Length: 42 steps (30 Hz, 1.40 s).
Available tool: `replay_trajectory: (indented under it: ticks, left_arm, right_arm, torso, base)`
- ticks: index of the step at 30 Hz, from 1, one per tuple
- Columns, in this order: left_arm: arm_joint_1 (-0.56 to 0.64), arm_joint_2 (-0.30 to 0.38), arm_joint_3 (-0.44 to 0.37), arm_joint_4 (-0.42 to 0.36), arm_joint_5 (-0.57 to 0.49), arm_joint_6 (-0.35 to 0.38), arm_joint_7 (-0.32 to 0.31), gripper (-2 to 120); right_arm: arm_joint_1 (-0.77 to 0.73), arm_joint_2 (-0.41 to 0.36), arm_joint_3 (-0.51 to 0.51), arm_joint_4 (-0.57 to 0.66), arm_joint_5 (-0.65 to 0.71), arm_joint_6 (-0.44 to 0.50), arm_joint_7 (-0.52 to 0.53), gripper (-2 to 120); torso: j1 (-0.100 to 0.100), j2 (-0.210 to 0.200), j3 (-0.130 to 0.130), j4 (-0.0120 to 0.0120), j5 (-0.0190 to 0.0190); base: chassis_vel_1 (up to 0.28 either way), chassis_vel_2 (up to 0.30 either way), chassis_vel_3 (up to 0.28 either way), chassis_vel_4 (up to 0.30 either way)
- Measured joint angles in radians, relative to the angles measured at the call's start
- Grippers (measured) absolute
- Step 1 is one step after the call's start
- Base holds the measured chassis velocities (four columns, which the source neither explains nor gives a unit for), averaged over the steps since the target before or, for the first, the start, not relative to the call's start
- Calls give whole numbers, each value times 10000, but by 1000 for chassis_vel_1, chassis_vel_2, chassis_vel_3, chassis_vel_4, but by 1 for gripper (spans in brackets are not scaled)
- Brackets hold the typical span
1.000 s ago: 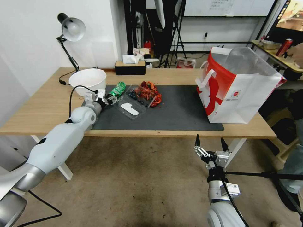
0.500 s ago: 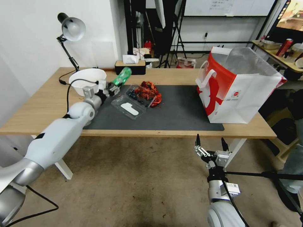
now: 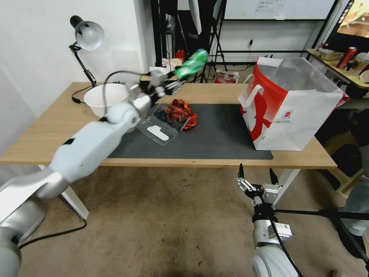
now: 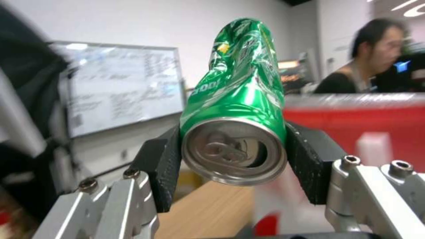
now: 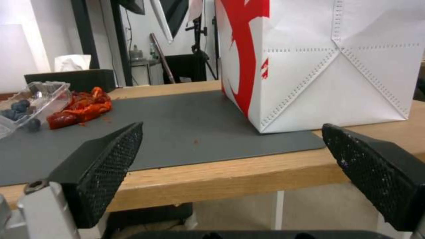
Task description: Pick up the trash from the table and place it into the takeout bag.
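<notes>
Left gripper (image 4: 232, 156) fingers clamp the crushed green can (image 4: 239, 99) by its rim end only (slip risk), short of the takeout bag (image 3: 292, 107). Right gripper (image 3: 255, 176) hangs spread wide at the table's near edge.

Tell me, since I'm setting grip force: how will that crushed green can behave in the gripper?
The crushed green can is dented and open at the top, so it is probably empty, light, and apt to buckle further. Its glossy skin looks slippery, though the left gripper has textured pads clamped on both sides. Held near one end, it may pivot.
</notes>
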Motion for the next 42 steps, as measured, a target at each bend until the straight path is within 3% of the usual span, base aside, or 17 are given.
replay_trajectory:
  ticks: [9,15,22,32,34,42]
  left_arm:
    - [-1695,-1522,1328,536,-337,116,-95,52]
    - [-2294,-2155,1832,924,-423,138,-75,52]
    - [-2890,-3717,2612,2416,-420,92,236,52]
    - [-2970,-4922,2822,3746,-183,41,559,52]
    - [-2935,-4998,2822,3862,-88,40,559,54]
    - [-2778,-4928,2749,3943,128,67,386,86]
  right_arm:
    - [38,71,11,-15,-3,4,3,100]
    - [52,87,21,-18,-8,4,3,100]
    - [116,157,-20,-49,-44,3,2,100]
    - [76,199,29,-9,-41,12,1,100]
    - [61,201,46,9,-35,20,3,100]
    - [-5,232,54,29,-16,69,7,100]
  torso:
    - [0,0,0,2,-2]
    - [0,0,0,3,-3]
    - [0,-1,1,-3,-1]
    - [0,0,0,0,-4]
    - [0,-1,1,-1,-3]
    - [0,0,1,2,-5]
  base:
    - [0,0,0,0]
    - [0,0,0,0]
    - [0,0,0,0]
    - [0,0,0,0]
    - [0,0,0,0]
    - [0,0,0,0]
